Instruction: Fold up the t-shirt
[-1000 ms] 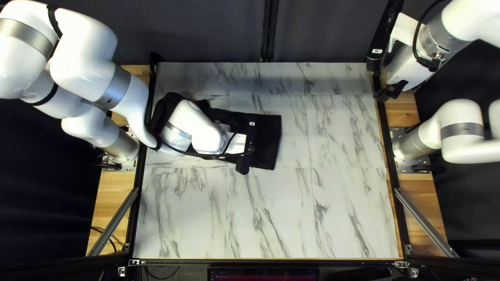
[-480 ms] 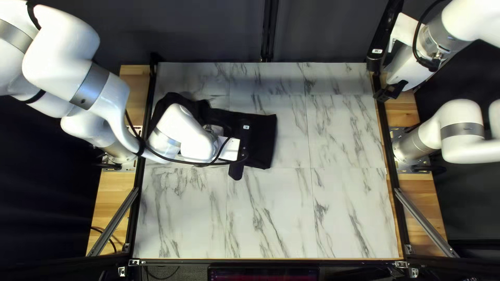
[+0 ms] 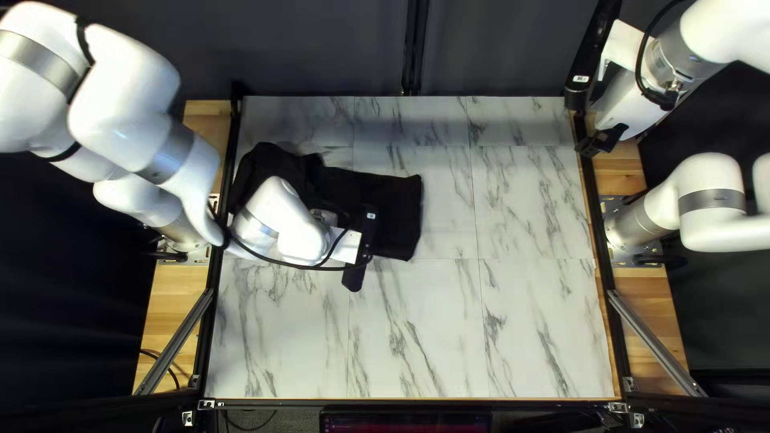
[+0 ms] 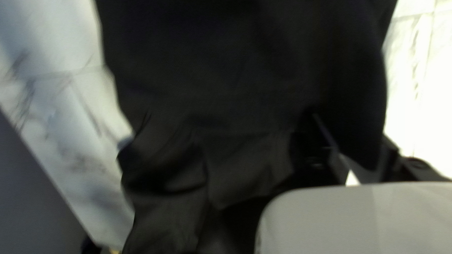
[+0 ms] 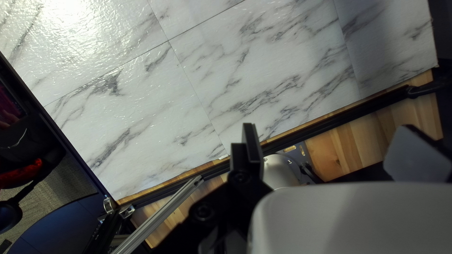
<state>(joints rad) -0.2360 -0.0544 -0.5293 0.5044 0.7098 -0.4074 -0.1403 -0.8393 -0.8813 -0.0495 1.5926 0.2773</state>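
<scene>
On the table (image 3: 481,313) the shirt (image 3: 385,204) is lying bunched near its left edge, and while our right gripper (image 5: 326,141) is waiting wide apart, we are failing to tell whether our left gripper (image 3: 355,273) is gripping cloth, so lifting away is risking dragging the fold open.

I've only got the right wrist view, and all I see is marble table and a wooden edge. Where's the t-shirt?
Observer: The black t-shirt lies on the far left part of the table, as the top left view shows it.
Operator: Is anything on it?
Observer: The left end effector is at its near edge, and the left arm reaches in over the cloth.
Operator: How does it lie?
Observer: Its right part looks flat and squared. The end nearest the left arm's base is bunched up.
</scene>
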